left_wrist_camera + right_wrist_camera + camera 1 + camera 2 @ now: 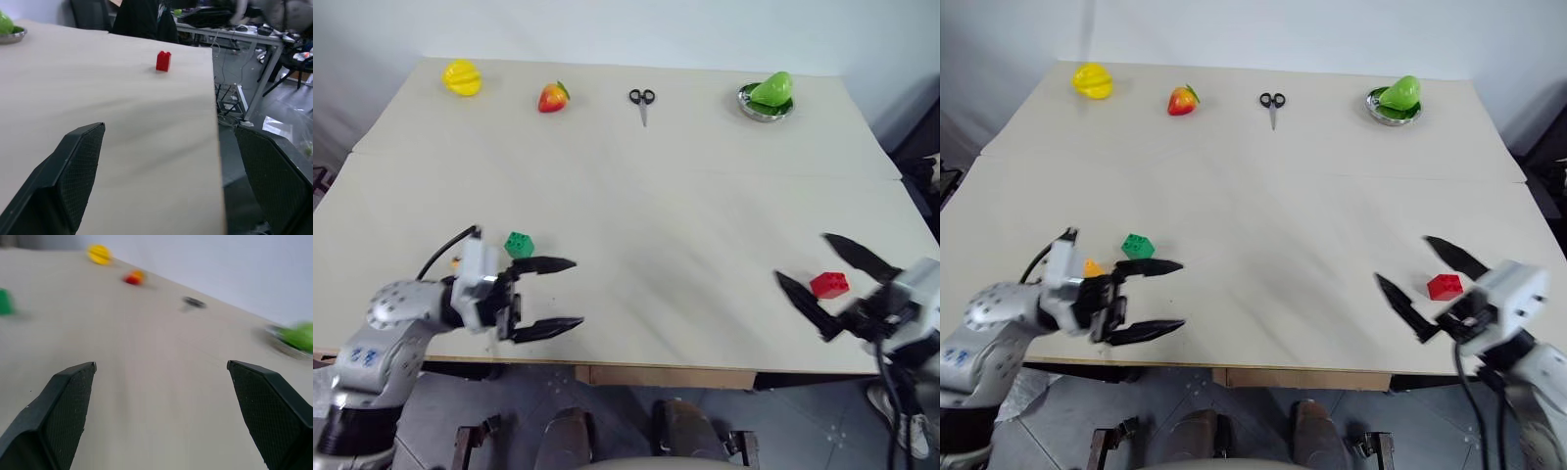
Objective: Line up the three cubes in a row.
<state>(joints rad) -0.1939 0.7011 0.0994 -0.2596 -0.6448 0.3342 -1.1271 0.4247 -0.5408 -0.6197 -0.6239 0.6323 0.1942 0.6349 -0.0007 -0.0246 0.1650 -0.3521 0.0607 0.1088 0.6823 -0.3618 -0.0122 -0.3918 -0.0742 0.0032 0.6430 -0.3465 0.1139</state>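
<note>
The green cube sits on the table near its front left. Just in front of it is my left gripper, open and empty, pointing right along the front edge. The orange-yellow cube lies beside that hand, partly hidden by it. Near the front right edge lies the red cube, also seen far off in the left wrist view. My right gripper is open, and the red cube shows between its two fingers in the head views, untouched. The right wrist view has no cube between the pads.
Along the far edge lie a yellow toy fruit, a red toy fruit, black scissors and a metal bowl holding a green toy pear. Past the table's right edge stand chairs and a desk.
</note>
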